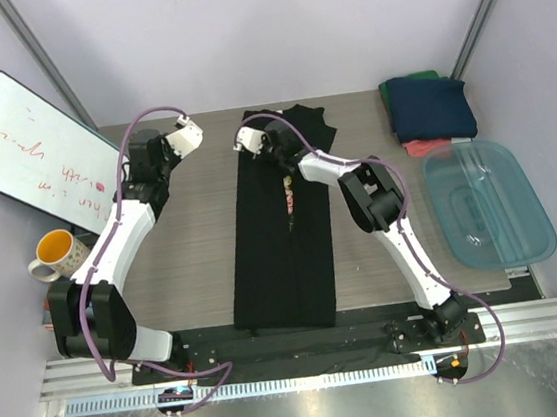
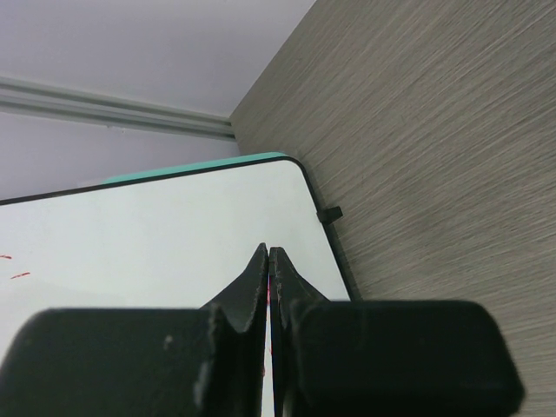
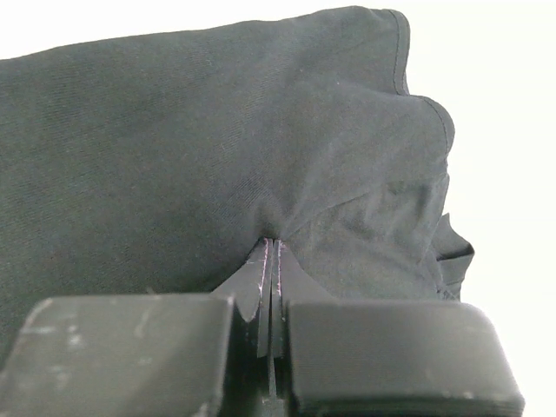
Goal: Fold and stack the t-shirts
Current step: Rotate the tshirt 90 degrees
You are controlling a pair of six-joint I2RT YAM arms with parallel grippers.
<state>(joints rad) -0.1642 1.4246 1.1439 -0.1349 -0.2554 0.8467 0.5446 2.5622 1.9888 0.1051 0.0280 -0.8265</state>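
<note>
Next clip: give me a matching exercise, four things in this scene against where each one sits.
Things:
1. black t-shirt
2. navy t-shirt
3. blue plastic tub
4. yellow mug

Places:
A. left side, by the whiteboard
B. centre, lying as a long strip
C. far right corner, topping the folded pile
D. right edge, nearer than that pile

Pairs: 1-B; 2-C; 3-D; 4-A

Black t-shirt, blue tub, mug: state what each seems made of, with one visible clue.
Black t-shirt: soft matte cloth; it puckers and creases. Blue tub: probably plastic, translucent and glossy; the table shows through. Mug: likely glazed ceramic; smooth, shiny wall.
</note>
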